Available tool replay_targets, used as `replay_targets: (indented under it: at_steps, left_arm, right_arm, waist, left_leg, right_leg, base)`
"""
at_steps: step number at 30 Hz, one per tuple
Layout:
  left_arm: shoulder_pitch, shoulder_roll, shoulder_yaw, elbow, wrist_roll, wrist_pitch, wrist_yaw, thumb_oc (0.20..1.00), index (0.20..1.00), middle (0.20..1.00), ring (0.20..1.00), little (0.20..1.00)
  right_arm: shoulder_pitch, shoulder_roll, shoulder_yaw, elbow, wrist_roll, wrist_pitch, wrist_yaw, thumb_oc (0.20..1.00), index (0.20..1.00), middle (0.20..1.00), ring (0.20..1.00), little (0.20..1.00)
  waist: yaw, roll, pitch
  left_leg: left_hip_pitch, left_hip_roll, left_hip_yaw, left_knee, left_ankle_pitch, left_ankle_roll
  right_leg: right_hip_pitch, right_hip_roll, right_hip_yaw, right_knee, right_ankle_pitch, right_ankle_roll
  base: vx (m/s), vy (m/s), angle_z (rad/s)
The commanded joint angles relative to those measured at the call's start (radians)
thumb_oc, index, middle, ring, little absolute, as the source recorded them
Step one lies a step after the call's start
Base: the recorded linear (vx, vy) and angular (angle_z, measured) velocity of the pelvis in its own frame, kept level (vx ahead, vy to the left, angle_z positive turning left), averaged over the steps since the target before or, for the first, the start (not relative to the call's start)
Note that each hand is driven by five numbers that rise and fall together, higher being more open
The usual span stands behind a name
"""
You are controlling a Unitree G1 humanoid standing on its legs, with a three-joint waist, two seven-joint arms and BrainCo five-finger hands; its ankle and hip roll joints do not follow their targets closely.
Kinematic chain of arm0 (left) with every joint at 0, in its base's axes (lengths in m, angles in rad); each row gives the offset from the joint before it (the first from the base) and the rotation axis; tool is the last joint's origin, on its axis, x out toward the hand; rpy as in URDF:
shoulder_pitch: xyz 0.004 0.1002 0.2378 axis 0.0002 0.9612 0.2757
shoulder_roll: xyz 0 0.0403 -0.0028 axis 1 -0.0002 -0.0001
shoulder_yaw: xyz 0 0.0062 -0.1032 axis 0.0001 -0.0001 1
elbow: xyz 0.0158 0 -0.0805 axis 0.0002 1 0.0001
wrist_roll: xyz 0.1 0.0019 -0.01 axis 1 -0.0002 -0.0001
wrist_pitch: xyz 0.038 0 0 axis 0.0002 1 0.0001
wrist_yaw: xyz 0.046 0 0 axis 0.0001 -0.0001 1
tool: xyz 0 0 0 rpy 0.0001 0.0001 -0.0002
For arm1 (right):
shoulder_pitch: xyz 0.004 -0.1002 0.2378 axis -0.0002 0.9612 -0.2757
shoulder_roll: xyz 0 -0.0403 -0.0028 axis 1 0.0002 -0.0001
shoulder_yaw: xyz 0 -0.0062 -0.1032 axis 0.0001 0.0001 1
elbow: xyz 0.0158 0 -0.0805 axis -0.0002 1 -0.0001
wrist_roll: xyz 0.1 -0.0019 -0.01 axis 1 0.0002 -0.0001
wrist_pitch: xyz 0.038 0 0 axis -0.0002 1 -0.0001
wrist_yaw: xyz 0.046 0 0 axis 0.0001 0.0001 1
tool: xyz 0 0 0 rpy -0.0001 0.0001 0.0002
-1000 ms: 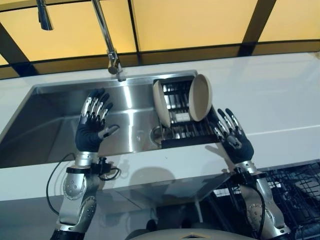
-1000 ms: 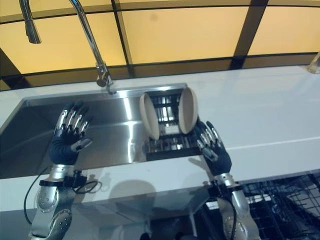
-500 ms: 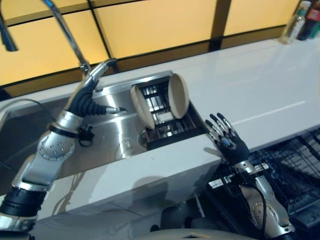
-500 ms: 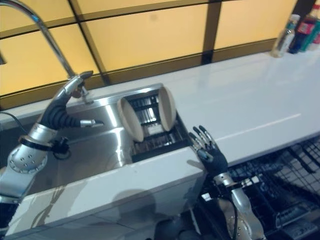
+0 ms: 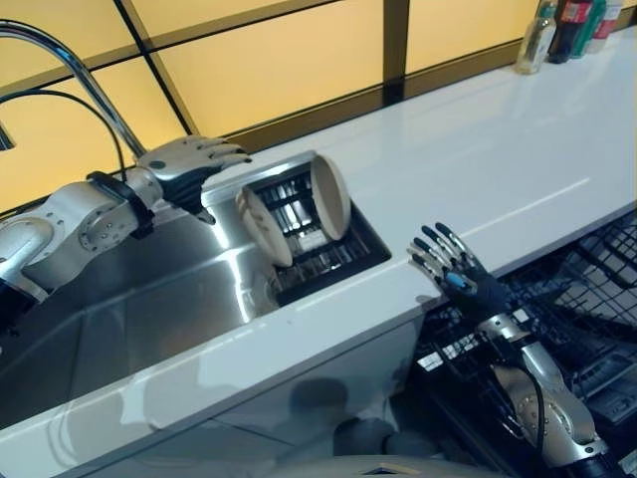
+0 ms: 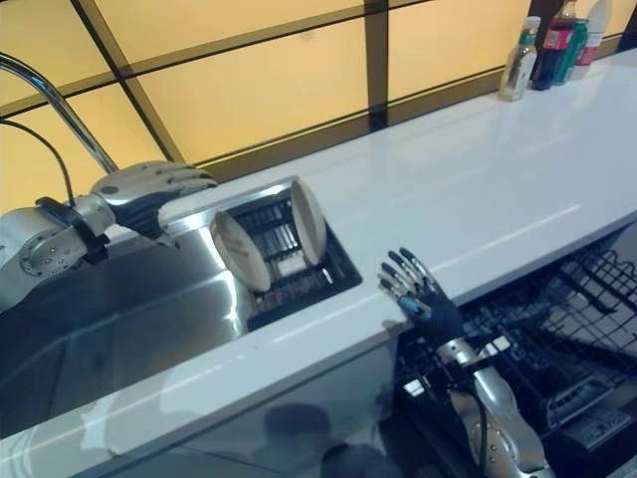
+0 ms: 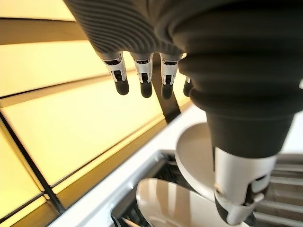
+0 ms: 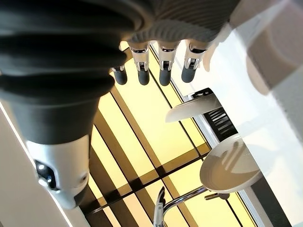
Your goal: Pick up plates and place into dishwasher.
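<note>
1. The tap [image 5: 70,75] rose at the far left, behind the steel sink [image 5: 129,299].
2. The left hand [image 5: 189,159] hovered over the sink's back edge, fingers straight and holding nothing, just beside the plates but apart from them.
3. Two beige plates [image 5: 261,225] [image 5: 330,195] stood on edge in the dark rack [image 5: 328,249] at the sink's right end.
4. The right hand [image 5: 460,279] was raised at the white counter's [image 5: 478,169] front edge, fingers spread and empty, well apart from the plates, above the dishwasher basket [image 5: 587,309].
5. Bottles [image 6: 542,45] stood at the far right.
</note>
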Motion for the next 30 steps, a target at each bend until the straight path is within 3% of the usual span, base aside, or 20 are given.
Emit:
replay_targets:
  at_steps: [1, 5, 11, 20, 30]
  left_arm:
    - [-0.115, 0.059, -0.008, 0.038, 0.032, 0.008, -0.009, 1.0, 1.0, 1.0, 1.0, 1.0]
    - [-0.154, 0.063, -0.076, 0.053, 0.103, -0.027, -0.005, 1.0, 1.0, 1.0, 1.0, 1.0]
    - [-0.186, 0.053, -0.143, 0.068, 0.201, -0.058, 0.107, 1.0, 1.0, 1.0, 1.0, 1.0]
    - [-0.184, 0.061, -0.181, 0.115, 0.349, -0.067, 0.195, 1.0, 1.0, 1.0, 1.0, 1.0]
    - [-0.114, 0.023, -0.149, 0.16, 0.457, -0.058, 0.299, 1.0, 1.0, 1.0, 1.0, 1.0]
  right_arm:
    - [-0.042, -0.035, 0.03, -0.028, 0.043, -0.058, -0.02, 1.0, 1.0, 1.0, 1.0, 1.0]
    - [-0.042, -0.043, 0.041, -0.031, 0.047, -0.074, -0.04, 1.0, 1.0, 1.0, 1.0, 1.0]
    - [-0.041, -0.057, 0.058, -0.038, 0.056, -0.108, -0.071, 1.0, 1.0, 1.0, 1.0, 1.0]
    - [-0.033, -0.072, 0.057, -0.031, 0.077, -0.128, -0.064, 1.0, 1.0, 1.0, 1.0, 1.0]
    - [-0.028, -0.087, 0.065, -0.034, 0.093, -0.138, -0.075, 1.0, 1.0, 1.0, 1.0, 1.0]
  waist:
    - [-0.023, -0.032, -0.014]
    - [-0.021, -0.034, -0.008]
    - [-0.022, -0.038, 0.003]
    - [-0.03, -0.041, 0.018]
    - [-0.031, -0.05, 0.025]
  left_leg:
    - [-0.05, 0.004, 0.044, 0.11, -0.095, 0.015]
    - [-0.053, 0.006, 0.038, 0.117, -0.096, 0.016]
    - [-0.063, 0.009, 0.035, 0.116, -0.092, 0.015]
    - [-0.07, 0.013, 0.048, 0.114, -0.086, 0.015]
    - [-0.08, 0.02, 0.051, 0.122, -0.079, 0.012]
  right_leg:
    - [-0.009, -0.062, 0.045, -0.058, 0.051, 0.142]
    - [-0.009, -0.061, 0.041, -0.051, 0.051, 0.142]
    - [-0.019, -0.058, 0.039, -0.044, 0.049, 0.141]
    - [-0.029, -0.056, 0.035, -0.041, 0.054, 0.141]
    - [-0.033, -0.056, 0.03, -0.038, 0.056, 0.137]
  base:
    - [0.05, -0.027, -0.07]
    - [0.02, -0.015, -0.01]
    - [0.0, 0.0, 0.0]
    - [-0.01, -0.015, 0.0]
    - [0.0, 0.0, 0.0]
